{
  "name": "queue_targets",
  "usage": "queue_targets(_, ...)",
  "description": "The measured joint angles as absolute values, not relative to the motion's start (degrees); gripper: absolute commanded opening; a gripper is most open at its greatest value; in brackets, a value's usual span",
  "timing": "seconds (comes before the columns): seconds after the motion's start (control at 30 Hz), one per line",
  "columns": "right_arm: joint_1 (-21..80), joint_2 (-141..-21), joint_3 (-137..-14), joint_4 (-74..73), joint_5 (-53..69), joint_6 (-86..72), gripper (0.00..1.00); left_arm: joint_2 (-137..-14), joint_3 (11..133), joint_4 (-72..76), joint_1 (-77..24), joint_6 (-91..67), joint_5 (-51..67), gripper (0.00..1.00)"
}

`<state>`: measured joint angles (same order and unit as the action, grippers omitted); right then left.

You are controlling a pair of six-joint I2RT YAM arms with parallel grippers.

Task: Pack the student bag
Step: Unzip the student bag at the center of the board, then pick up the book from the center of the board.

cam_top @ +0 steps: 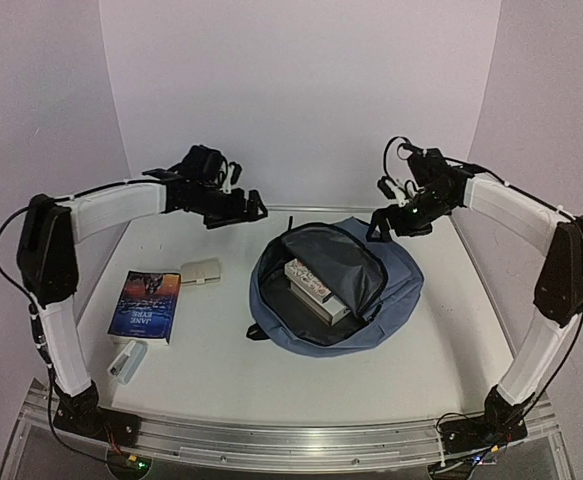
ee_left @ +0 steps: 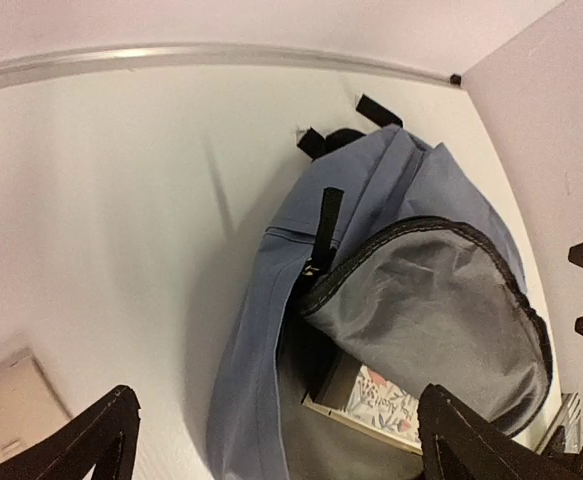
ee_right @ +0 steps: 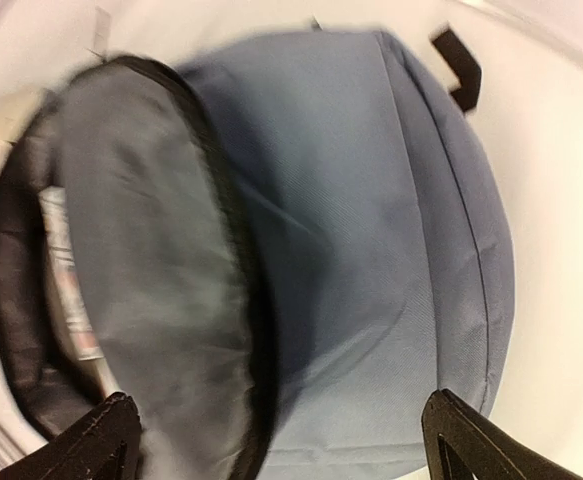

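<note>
The student bag (cam_top: pixel 396 290) lies flat mid-table, slate-blue, its main flap (cam_top: pixel 343 262) folded back to show grey lining. Inside it rests a floral-covered book (cam_top: pixel 309 283). My left gripper (cam_top: pixel 253 208) hovers open above the table just left of the bag's top. In the left wrist view the bag (ee_left: pixel 261 300) and the book (ee_left: pixel 376 395) lie below its spread fingers (ee_left: pixel 106 440). My right gripper (cam_top: pixel 379 222) hangs open over the bag's upper right edge. The right wrist view is blurred and shows the bag (ee_right: pixel 381 220) and flap lining (ee_right: pixel 141 250), with nothing between the fingers (ee_right: pixel 466 440).
A blue "Jane Eyre" book (cam_top: pixel 146 305) lies at the left of the table. A flat beige item (cam_top: pixel 203 271) sits between it and the bag, also seen as the beige item (ee_left: pixel 6 405). A white cylinder (cam_top: pixel 128 360) lies near the front left. Walls close the back and sides.
</note>
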<state>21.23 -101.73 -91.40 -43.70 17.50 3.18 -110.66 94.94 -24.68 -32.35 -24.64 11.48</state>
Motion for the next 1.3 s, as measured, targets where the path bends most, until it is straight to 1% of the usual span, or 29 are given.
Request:
queue_targets(0.2,21.23,-95.54,-92.62,-43.2,22.33,1.66,0.98,-95.47,80.52,-25.0,-28.5,-28.91,7.03,1.0)
queue_targets(0.4,21.23,-94.91,-91.94,-42.6,25.6,-2.37,0.98,-86.37,61.93,-28.87,-22.87,-32.52,2.61,1.0)
queue_targets(0.5,21.23,-94.74,-90.51,-42.25,28.22,-3.34,0.98,-82.59,55.87,-31.17,-19.42,-34.14,0.47,1.0)
queue_targets(0.73,21.23,-94.21,-87.22,-41.47,32.82,-4.14,0.98,-76.49,48.12,-33.28,-14.5,-37.21,-3.81,1.0)
queue_targets(0.97,21.23,-92.75,-85.13,-40.91,35.32,-4.48,0.98,-76.1,42.32,-33.56,-9.93,-37.97,-4.81,1.0)
queue_targets(1.3,21.23,-92.14,-84.95,-40.03,37.18,-5.0,0.98,-78.3,41.36,-32.79,-4.35,-37.98,-3.43,1.0)
